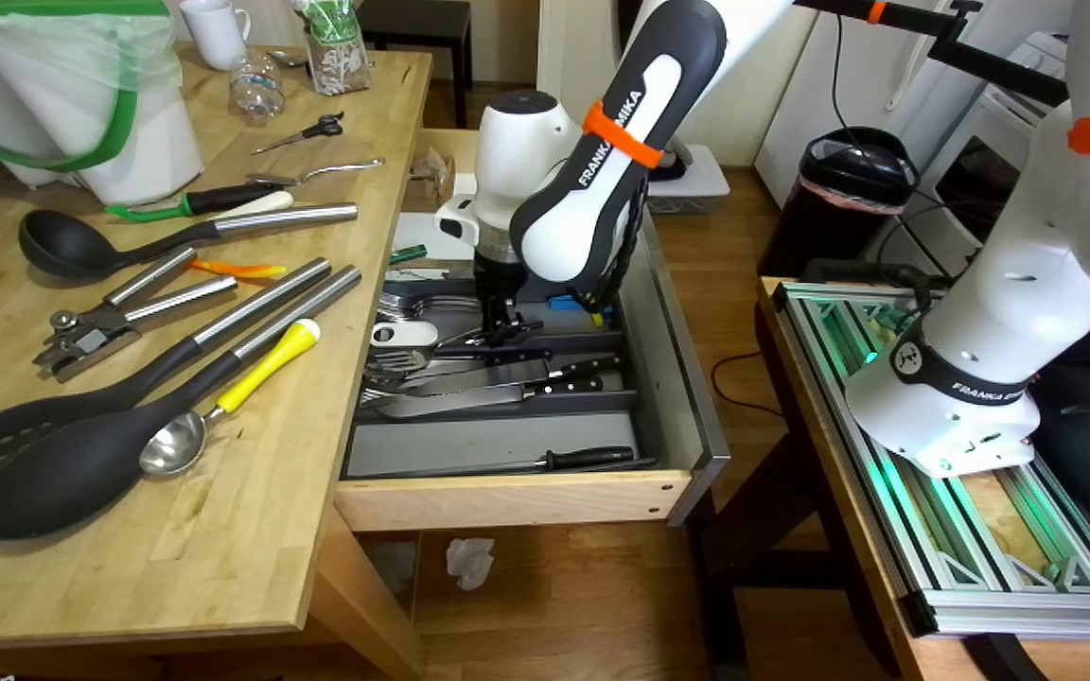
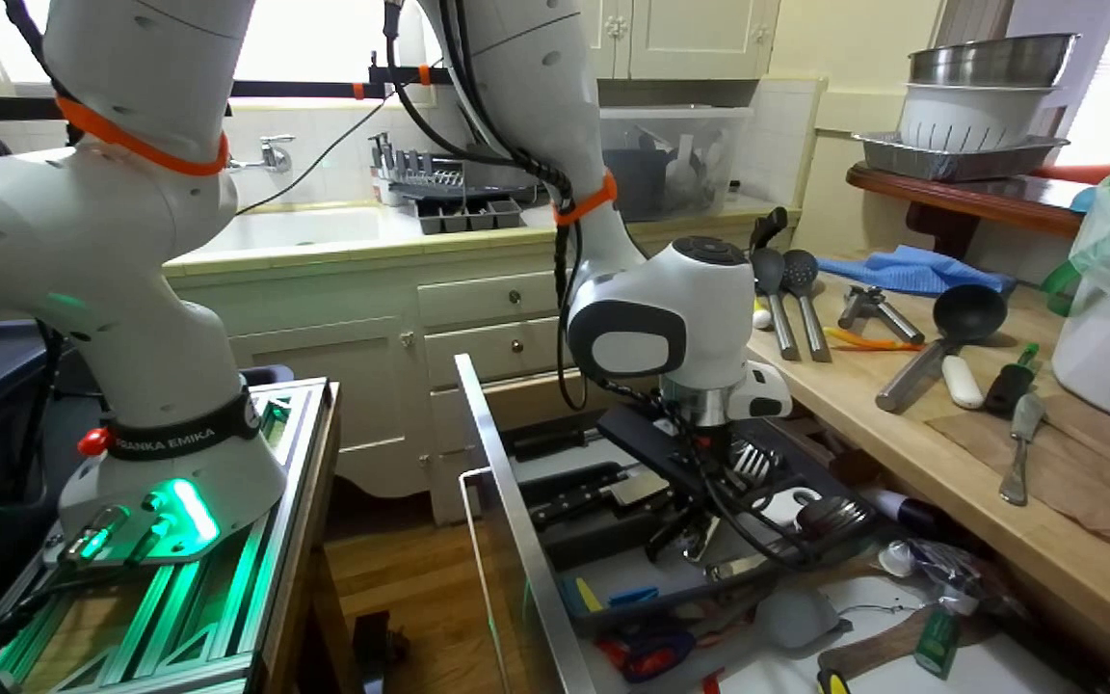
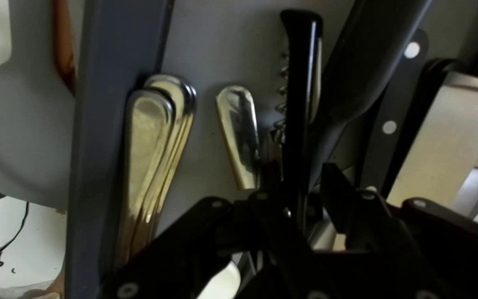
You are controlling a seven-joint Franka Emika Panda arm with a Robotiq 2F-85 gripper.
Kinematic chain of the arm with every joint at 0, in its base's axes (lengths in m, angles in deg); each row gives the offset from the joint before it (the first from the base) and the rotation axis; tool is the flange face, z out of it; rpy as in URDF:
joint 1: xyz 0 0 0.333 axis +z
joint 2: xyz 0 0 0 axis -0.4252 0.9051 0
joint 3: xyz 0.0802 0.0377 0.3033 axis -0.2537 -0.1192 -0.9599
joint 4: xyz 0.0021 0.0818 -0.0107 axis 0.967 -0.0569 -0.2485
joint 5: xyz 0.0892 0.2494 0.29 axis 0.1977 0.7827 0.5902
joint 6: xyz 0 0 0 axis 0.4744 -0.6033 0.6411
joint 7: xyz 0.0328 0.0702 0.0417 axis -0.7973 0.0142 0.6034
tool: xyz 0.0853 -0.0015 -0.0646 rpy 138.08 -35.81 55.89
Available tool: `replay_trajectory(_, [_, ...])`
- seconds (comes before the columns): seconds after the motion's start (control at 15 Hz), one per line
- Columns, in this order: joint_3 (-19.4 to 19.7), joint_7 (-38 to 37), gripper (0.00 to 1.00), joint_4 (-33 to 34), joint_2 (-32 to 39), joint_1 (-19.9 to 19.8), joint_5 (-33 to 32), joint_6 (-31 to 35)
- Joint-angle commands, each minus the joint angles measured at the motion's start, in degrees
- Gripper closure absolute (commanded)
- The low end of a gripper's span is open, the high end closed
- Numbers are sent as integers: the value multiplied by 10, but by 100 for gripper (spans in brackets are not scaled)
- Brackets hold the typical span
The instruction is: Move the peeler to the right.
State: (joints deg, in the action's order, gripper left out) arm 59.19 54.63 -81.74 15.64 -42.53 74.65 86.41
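Note:
I cannot pick out a peeler for certain. A black-handled corkscrew lies in a compartment of the grey tray in the wrist view. My gripper is partly open, with its fingers on either side of the corkscrew's lower end; a gap shows at the right finger. In an exterior view the gripper points down into the drawer, low over the cutlery. A white-handled utensil lies beside it; its working end is hidden. It also shows in an exterior view. The fingertips are mostly hidden there.
Knives lie in the adjoining compartments. Stacked cutlery handles and a single handle lie left of the corkscrew. A grey spatula lies outside the tray. The drawer wall and wooden tabletop bound the space.

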Motion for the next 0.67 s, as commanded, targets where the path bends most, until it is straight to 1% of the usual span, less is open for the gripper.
replay_trajectory(0.0, [-11, -10, 82, 5, 22, -13, -19, 14])
replay_trajectory(0.07, [-12, -10, 89, 4, 21, -14, -19, 14])
replay_trajectory(0.2, [-13, -10, 99, 5, 19, -16, -19, 13])
replay_trajectory(0.33, [-15, -12, 96, 3, 13, -20, -16, 7])
replay_trajectory(0.4, [-13, -15, 99, 2, 9, -20, -16, 4])
replay_trajectory(0.47, [-11, -20, 97, -2, 2, -19, -16, -1])
replay_trajectory(0.6, [-13, -29, 97, -12, -19, -21, -11, -22])
